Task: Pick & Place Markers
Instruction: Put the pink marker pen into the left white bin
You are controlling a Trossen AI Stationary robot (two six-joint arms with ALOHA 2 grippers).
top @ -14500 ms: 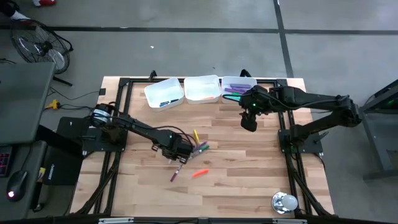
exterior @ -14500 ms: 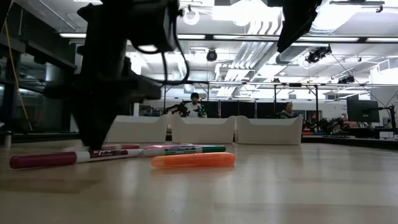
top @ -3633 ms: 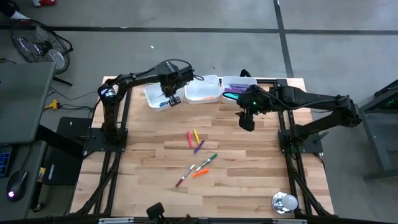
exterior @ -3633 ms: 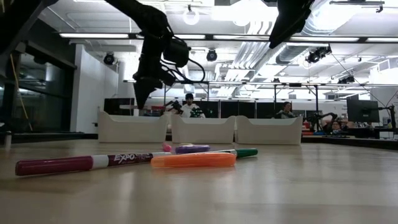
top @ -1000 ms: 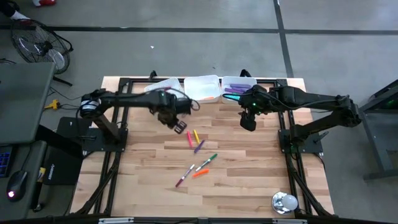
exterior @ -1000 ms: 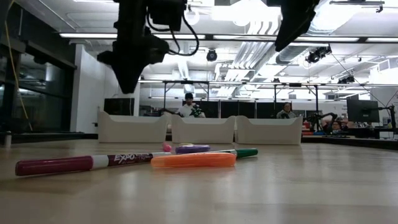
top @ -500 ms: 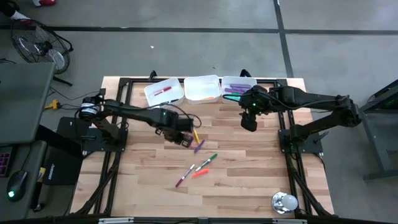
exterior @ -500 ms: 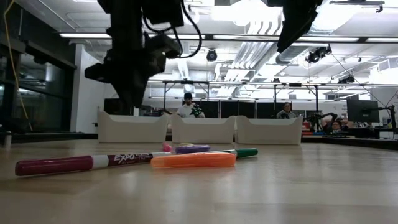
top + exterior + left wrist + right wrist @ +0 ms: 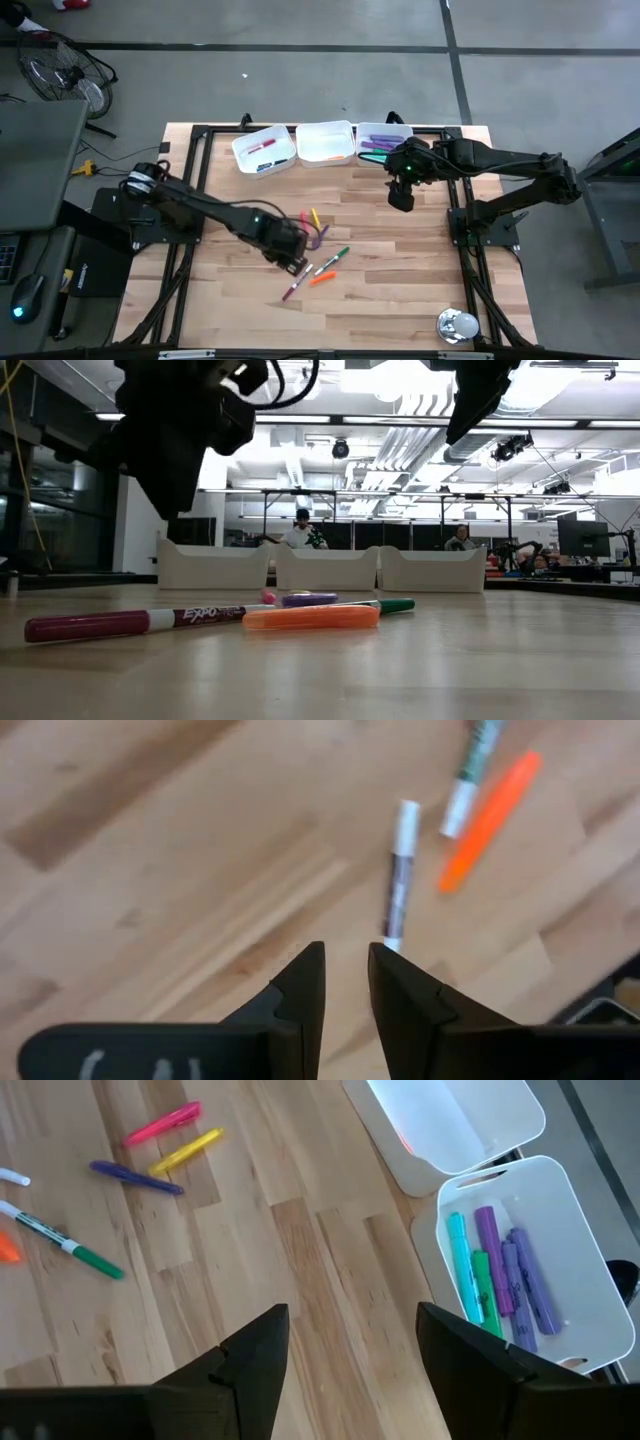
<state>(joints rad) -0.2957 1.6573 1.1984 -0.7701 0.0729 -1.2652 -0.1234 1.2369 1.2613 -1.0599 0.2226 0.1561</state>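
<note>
Nearest markers: purple-and-white Expo marker (image 9: 120, 622) and orange marker (image 9: 311, 617) lay flat side by side, closest to the low camera, untouched.

Left gripper (image 9: 293, 262): hovered right above that purple-and-white one, with fingers (image 9: 300, 982) parted by only a narrow slit and nothing between them.

What changed: swung back from over the left tray (image 9: 238, 150) to the loose pile inside a few seconds; left a red marker (image 9: 262, 146) in there that wasn't showing before.

Meaning for the task: looked like one more drop-off done and the next pick lined up; would need to open wider before going down, probably.

Still loose: green marker (image 9: 335, 258), purple marker (image 9: 320, 236), yellow marker (image 9: 315, 216), pink marker (image 9: 163, 1123), a bit farther up the table.

Right gripper (image 9: 400, 200): parked near the right tray (image 9: 384, 126), spread wide, empty.

Right tray contents: purple, teal and green markers, already sorted.

Middle tray (image 9: 325, 145): couldn't make out anything inside.

Surface: pale butcher-block table (image 9: 400, 290), dark frame rails down both sides.

Room: big lab, bright ceiling strip lights, two people (image 9: 303, 532) seated way behind the trays.
</note>
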